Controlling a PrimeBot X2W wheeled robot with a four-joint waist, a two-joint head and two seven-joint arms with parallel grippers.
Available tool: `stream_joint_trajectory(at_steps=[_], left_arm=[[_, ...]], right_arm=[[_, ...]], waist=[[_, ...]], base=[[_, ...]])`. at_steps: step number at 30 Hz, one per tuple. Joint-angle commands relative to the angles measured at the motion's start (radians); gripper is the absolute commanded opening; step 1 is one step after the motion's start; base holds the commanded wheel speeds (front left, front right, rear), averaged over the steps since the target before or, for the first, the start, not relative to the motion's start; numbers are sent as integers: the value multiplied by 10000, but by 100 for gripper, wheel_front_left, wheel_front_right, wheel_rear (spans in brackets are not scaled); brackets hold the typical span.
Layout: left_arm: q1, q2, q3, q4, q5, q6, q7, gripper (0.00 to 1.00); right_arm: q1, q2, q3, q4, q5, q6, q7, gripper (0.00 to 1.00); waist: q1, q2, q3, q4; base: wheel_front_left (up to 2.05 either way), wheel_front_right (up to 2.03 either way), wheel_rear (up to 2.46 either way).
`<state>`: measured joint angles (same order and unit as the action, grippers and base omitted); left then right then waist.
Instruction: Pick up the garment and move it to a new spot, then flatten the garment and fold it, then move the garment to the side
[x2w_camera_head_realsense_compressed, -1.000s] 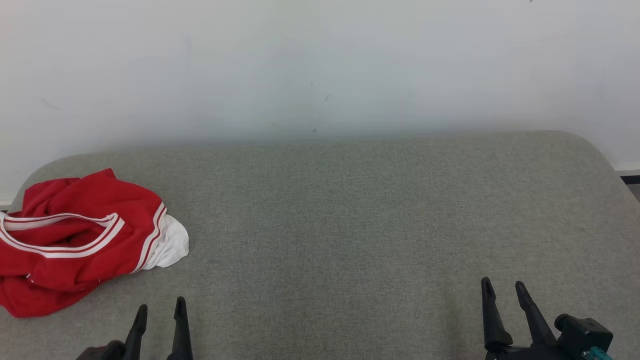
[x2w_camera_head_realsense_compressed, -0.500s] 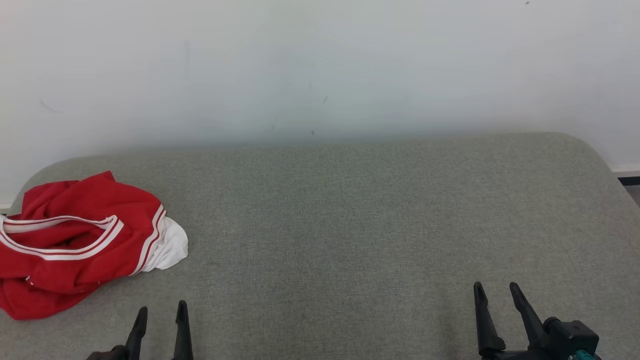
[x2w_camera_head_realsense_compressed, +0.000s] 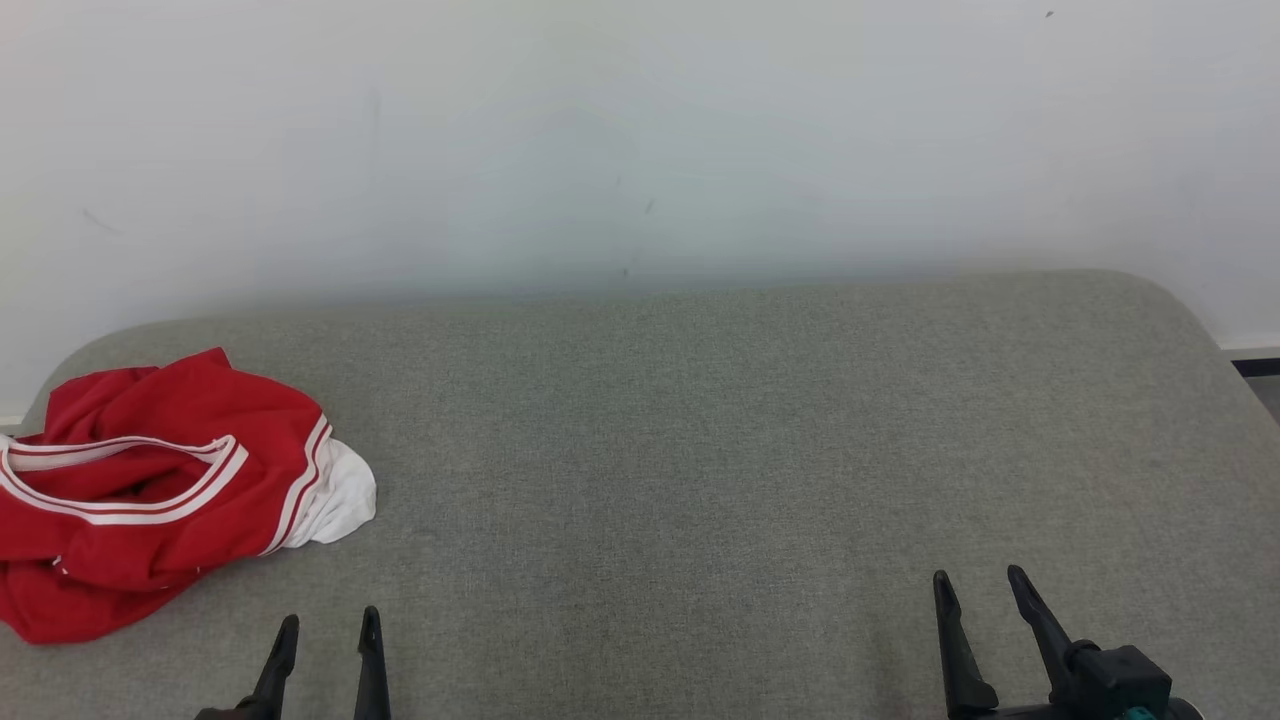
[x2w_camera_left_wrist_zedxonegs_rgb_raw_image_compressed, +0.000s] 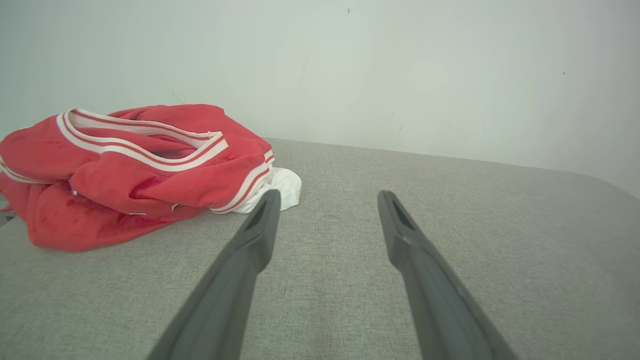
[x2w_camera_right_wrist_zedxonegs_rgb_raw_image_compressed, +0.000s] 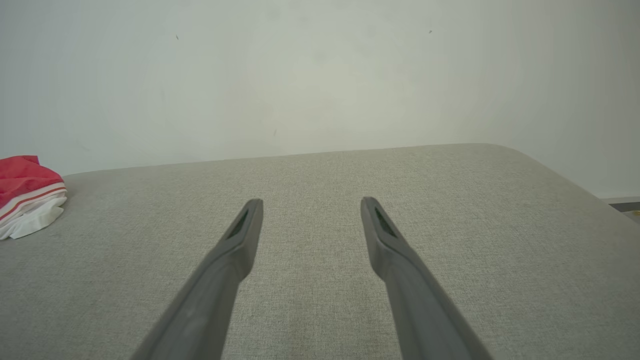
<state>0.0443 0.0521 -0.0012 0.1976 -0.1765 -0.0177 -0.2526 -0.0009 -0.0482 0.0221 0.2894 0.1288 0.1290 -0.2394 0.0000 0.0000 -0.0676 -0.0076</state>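
Garment (x2w_camera_head_realsense_compressed: 150, 490) lies crumpled beyond left hand (x2w_camera_head_realsense_compressed: 327, 625).

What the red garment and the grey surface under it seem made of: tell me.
Red garment: soft knit cloth, matte, perhaps cotton or polyester; it slumps in loose folds, with white striped trim. Grey surface: woven upholstery fabric, matte; fine flecked weave, rounded corners that look padded.

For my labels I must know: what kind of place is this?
Probably a plain indoor room, perhaps a test space. A grey fabric-covered surface, maybe a bed or padded table, stands against a bare white wall, and a crumpled red garment lies on it.
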Motion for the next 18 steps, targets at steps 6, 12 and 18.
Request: stream_joint_trajectory(at_steps=[6, 12, 18], left_arm=[[159, -11, -25, 41, 446, 77, -130, 100], [191, -16, -15, 31, 394, 73, -125, 100], [195, -16, -12, 48, 303, 77, -125, 100]], right_arm=[[106, -36, 65, 2, -406, 32, -165, 100], [121, -34, 69, 22, -380, 32, -174, 100], [129, -34, 71, 31, -379, 32, -176, 100]], waist=[[0, 0, -70, -34], [0, 0, -81, -37], [0, 0, -68, -22]], base=[[0, 0, 0], [0, 0, 0], [0, 0, 0]])
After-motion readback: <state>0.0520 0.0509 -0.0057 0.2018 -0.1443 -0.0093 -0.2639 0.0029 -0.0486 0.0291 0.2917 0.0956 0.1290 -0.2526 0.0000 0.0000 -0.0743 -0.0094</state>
